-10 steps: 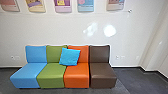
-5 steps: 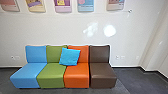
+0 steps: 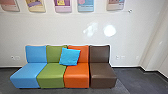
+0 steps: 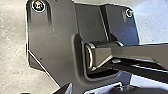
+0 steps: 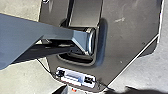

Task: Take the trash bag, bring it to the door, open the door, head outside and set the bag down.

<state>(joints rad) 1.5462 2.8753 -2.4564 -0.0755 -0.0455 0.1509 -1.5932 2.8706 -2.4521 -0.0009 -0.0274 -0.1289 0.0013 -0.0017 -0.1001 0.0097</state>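
Five posters (image 3: 85, 6) | print illegible | blue cushion (image 3: 69, 57) against green, orange seats (image 3: 76, 75)

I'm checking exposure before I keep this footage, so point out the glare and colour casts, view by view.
Head view: two bright patches of light on the plain white wall, above the row of multicoloured padded seats; left wrist view: a bluish cast over part of the mottled grey floor; right wrist view: a bluish sheen along the robot's jointed bar.
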